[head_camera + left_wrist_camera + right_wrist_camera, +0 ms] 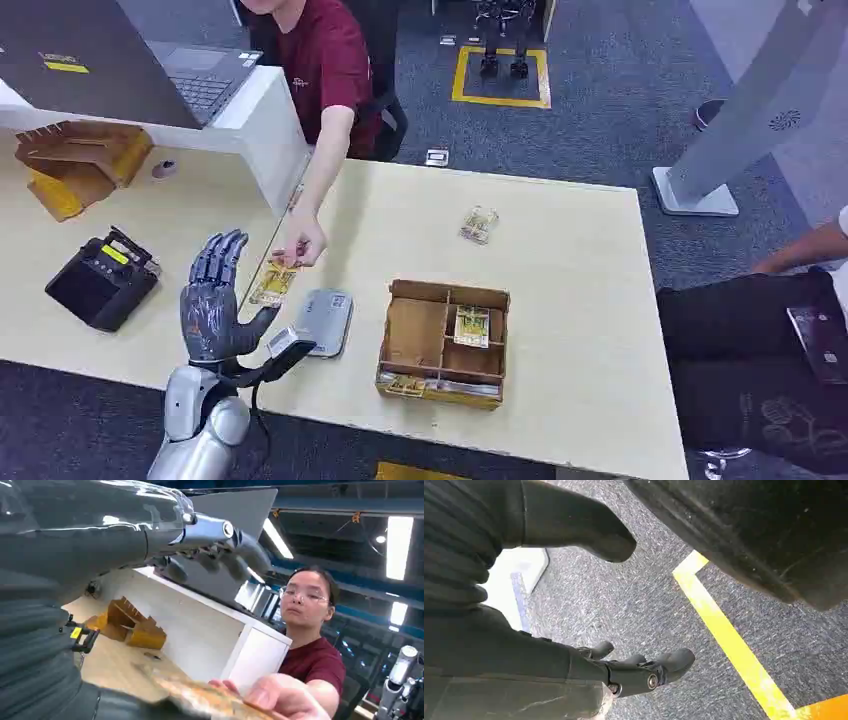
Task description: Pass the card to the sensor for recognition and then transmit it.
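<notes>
- The left hand [213, 300] is raised over the near edge of the desk [560, 260], fingers spread wide and pointing away from the robot, holding nothing.
- The card [273, 283] lies just beyond and to the right of that hand's thumb, close to it; whether thumb and card touch cannot be told.
- A person's hand [303, 243] reaches across the desk and pinches the far end of the card.
- In the left wrist view the card [200, 696] is blurred, with the person's fingers [280, 695] on it.
- The grey sensor pad [322, 320] lies flat on the desk just right of the left hand, near the card.
- The right hand [634, 672] hangs over grey carpet beside a yellow floor line [729, 645], fingers loosely extended and apart, with nothing in it.
- A wooden compartment box [443, 343] sits right of the sensor pad with a card in one compartment.
- A black card terminal [100, 280] sits on the desk left of the hand.
</notes>
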Controlling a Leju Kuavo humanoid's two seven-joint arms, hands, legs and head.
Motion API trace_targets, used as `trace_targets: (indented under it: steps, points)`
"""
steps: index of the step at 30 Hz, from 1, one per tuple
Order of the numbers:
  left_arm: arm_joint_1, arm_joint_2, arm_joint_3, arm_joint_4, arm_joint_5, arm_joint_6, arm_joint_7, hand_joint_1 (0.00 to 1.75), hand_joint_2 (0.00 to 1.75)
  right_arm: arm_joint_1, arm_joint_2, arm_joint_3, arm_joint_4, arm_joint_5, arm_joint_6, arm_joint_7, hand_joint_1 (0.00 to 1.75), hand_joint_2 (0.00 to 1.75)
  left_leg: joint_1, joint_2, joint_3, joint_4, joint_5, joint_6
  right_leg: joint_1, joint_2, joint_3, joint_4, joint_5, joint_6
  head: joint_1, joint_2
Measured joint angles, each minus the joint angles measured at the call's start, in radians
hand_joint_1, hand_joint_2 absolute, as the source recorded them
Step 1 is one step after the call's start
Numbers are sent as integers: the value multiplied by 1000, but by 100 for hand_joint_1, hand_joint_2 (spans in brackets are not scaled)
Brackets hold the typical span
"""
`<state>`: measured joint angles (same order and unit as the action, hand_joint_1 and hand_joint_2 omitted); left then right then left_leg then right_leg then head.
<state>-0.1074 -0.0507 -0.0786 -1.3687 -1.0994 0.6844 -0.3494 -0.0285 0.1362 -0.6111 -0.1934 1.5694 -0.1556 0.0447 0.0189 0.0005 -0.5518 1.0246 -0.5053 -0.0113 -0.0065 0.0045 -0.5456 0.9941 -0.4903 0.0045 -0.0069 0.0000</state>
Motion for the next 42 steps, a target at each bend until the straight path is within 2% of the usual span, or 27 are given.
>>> trace_targets:
  steps: [19,23,26,28,34,37,42]
  points:
    - [-1,33,-35,17,55,-3,-3,175,175,0,0,0,0,0,0,0,0,175,0,0,0,0,0,0,0,0,0,0,0,0,0,0]
    - [-1,34,-42,17,114,-28,-11,175,175,0,0,0,0,0,0,0,0,175,0,0,0,0,0,0,0,0,0,0,0,0,0,0]
    - [-4,32,-46,17,179,-83,-10,175,175,0,0,0,0,-1,-2,1,0,175,0,0,0,0,0,0,0,0,0,0,0,0,0,0]
    - [-6,31,-47,17,248,-143,-5,175,175,0,0,-1,0,-2,-2,6,0,175,0,0,0,0,0,0,0,0,0,0,0,0,0,0]
    - [-19,23,-52,17,551,-472,59,175,175,1,0,-9,0,-16,-16,10,0,175,0,0,0,0,0,0,0,0,0,0,0,0,0,0]
    - [-19,32,-64,17,648,-586,87,175,175,1,1,-21,0,-17,-19,13,0,175,0,0,0,0,0,0,0,0,0,0,0,0,0,0]
    - [-19,65,-101,17,676,-647,119,175,175,1,1,-28,0,-17,-19,16,0,175,0,0,0,0,0,0,0,1,0,0,0,0,0,0]
